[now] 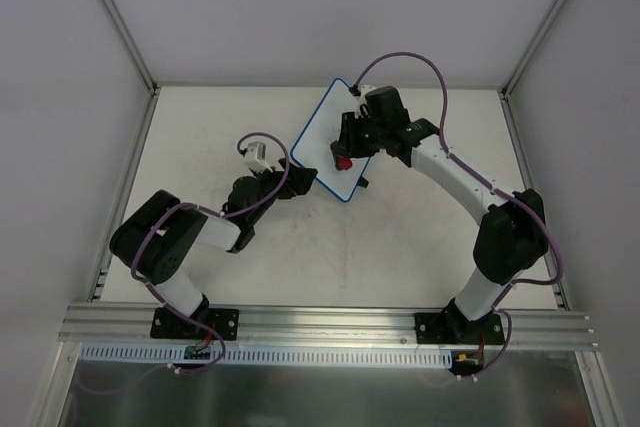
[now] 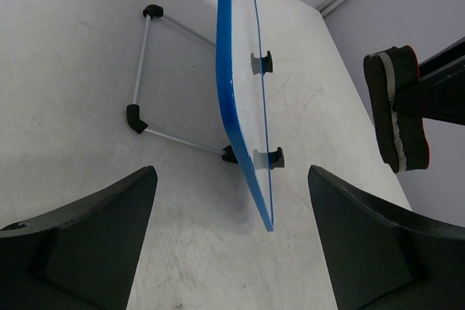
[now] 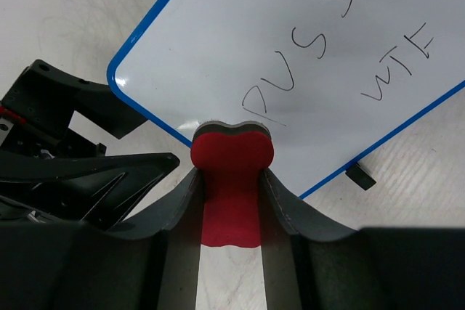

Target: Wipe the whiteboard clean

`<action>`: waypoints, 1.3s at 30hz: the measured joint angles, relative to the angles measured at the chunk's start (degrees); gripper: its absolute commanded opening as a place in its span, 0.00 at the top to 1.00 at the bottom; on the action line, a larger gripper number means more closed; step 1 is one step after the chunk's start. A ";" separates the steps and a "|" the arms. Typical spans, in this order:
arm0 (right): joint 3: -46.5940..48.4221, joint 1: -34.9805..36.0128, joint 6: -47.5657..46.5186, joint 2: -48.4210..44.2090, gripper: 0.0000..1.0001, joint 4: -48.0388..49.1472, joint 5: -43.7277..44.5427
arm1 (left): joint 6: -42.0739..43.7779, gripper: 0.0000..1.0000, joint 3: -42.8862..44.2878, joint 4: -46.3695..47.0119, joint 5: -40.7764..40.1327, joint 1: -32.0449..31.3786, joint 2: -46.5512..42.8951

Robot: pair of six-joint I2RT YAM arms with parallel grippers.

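So far, as I judge it, the erasing has hardly begun: on the right wrist view the whiteboard [image 3: 290, 34] carries two rows of dark handwritten letters, crisp and unsmeared, and I see no wiped patch anywhere in that view. What is done is the preparation. The right gripper [image 1: 347, 147] has its jaws closed on the red eraser [image 3: 232, 194], which sits at the board's lower edge just below the first letters. I cannot tell whether its felt face touches the surface. All the wiping is left.

The left gripper [image 1: 290, 182] is at the board's near left corner. Its jaws stand wide apart, holding nothing. On its own camera the board's blue rim runs up between the two fingers, untouched by either as far as I can see.

The board lies on the far middle of the table [image 1: 400, 247], turned at an angle to the table's edges. It is white with a thin blue rim [image 2: 231, 99], rounded corners and two small black tabs [image 2: 263, 62] on one long side. From the left wrist it appears edge-on with a folding wire stand [image 2: 138, 70] behind it, so I take it to be propped rather than lying flat.
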 measured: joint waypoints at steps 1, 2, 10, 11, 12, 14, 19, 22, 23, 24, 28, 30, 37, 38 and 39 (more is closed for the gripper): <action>0.00 0.02 0.02 0.22 1.00 0.57 -0.09 | -0.02 0.15 0.44 0.22 0.20 0.02 0.57; 0.00 0.02 0.02 0.33 1.00 0.96 -0.17 | -0.02 0.16 0.81 0.48 0.31 0.00 1.09; -0.09 -0.07 0.46 2.82 1.00 3.93 -0.04 | 0.13 0.38 2.86 0.96 0.57 0.02 5.38; -0.20 -0.07 0.55 2.99 1.00 4.26 0.09 | 0.11 0.42 3.28 0.96 0.70 0.00 5.86; -0.48 -0.07 0.79 3.13 1.00 4.87 0.20 | 0.17 0.45 3.65 1.05 0.76 0.02 6.25; -1.29 -0.07 1.22 3.15 1.00 6.16 0.52 | 0.28 0.50 3.98 1.07 0.87 0.02 6.71; -2.49 -0.07 2.29 3.45 1.00 8.26 0.79 | 0.42 0.49 4.48 1.18 1.75 0.00 6.91; -2.60 -0.07 2.73 4.28 1.00 9.57 0.83 | 0.46 0.45 4.92 1.18 2.08 0.02 6.95; -2.69 -0.09 2.93 4.63 1.00 9.94 0.92 | 0.50 0.42 5.14 1.18 2.23 0.00 6.99; -3.08 -0.07 3.02 4.81 1.00 10.64 0.98 | 0.50 0.39 5.40 1.18 2.32 0.00 7.08; -5.05 -0.07 3.76 5.09 1.00 12.28 1.77 | 0.50 0.41 6.91 1.20 2.49 0.00 8.02; -5.73 -0.07 4.02 5.11 1.00 12.70 2.05 | 0.50 0.46 7.32 1.18 2.51 0.02 8.31; -7.30 -0.07 4.94 5.11 1.00 15.08 3.89 | 0.81 0.82 7.98 1.27 3.39 0.02 8.39; -7.32 -0.07 5.11 5.11 1.00 15.28 3.98 | 0.76 0.82 7.98 1.40 3.41 0.02 8.37; -7.32 -0.07 5.29 5.11 1.00 15.65 4.00 | 0.72 0.81 7.98 1.55 3.43 0.00 8.37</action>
